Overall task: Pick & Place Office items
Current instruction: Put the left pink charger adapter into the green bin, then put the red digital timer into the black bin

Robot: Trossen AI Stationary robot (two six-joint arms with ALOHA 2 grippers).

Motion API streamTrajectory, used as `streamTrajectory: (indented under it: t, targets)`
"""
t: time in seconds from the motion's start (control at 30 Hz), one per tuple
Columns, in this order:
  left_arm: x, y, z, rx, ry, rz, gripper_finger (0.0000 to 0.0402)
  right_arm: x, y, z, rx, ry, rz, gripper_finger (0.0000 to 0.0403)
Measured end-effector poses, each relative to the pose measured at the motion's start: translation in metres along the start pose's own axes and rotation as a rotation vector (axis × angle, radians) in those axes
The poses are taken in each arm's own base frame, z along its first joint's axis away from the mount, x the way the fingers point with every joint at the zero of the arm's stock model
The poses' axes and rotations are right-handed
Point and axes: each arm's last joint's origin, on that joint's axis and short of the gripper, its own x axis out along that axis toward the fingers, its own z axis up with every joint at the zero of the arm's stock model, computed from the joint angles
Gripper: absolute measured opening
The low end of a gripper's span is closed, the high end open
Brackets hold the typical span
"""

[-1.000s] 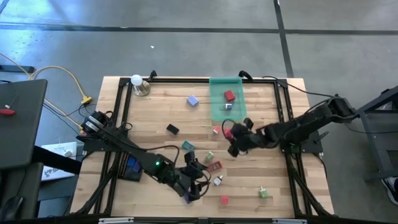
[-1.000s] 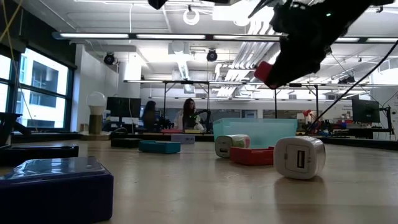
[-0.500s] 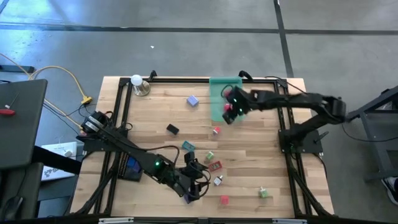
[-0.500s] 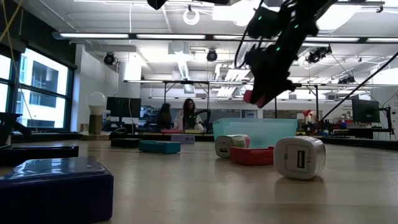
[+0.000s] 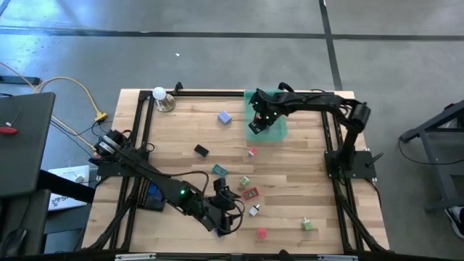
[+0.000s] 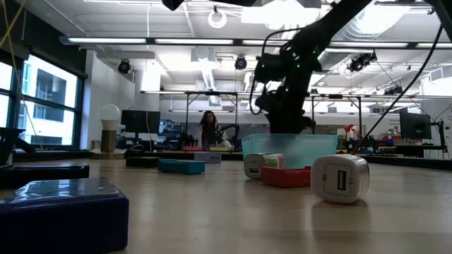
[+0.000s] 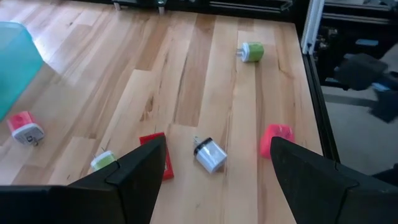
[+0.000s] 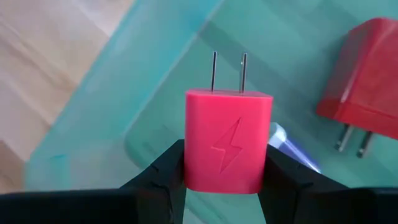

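Observation:
My right gripper [image 5: 259,122] hangs over the translucent green tray [image 5: 280,127] at the table's far side. It is shut on a pink-red charger block [image 8: 229,149] with a lightning mark. Inside the tray lie a darker red charger [image 8: 367,81] and a silvery piece [image 8: 292,146]. My left gripper [image 5: 226,217] stands open near the front edge, above the wood. A white charger [image 7: 209,155] and a red flat piece [image 7: 163,163] lie on the table just beyond its fingers. More office items are scattered over the middle of the table. My right gripper pinches the charger block's two opposite side faces [image 8: 193,158] between its two fingers [image 8: 283,171]. The fingers come from above, slanting down. The block's two metal prongs [image 8: 227,71] point away from the fingers, out to the side. The block is lifted clear.
Loose on the wood are a purple block [image 5: 225,117], a black one [image 5: 201,150], teal [image 5: 219,170], a red one [image 5: 261,233] and a green one [image 5: 307,225]. A white ball lamp [image 5: 159,94] stands at the far left corner. Black frame rails run along the table's sides.
My right gripper has carried the pink-red charger from the table's middle toward the far edge and slightly left, to over the green tray. It has tipped to point more steeply down and has sunk a little. The hold on the charger has stayed the same.

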Motion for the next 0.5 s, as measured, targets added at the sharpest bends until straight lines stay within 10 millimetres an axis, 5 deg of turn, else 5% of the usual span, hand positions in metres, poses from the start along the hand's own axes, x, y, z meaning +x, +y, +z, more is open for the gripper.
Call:
streamTrajectory:
  t: [0.17, 0.5]
  targets:
    - [-0.0035, -0.0040, -0.0051, 0.024, 0.024, -0.003, 0.0281, 0.0096, -0.0016, 0.0081, 0.007, 0.001, -0.021, 0.0138]
    - [-0.0074, -0.0090, -0.0095, 0.036, 0.039, -0.012, 0.0281, 0.0088, -0.0008, 0.0113, 0.038, -0.047, -0.057, 0.0283]
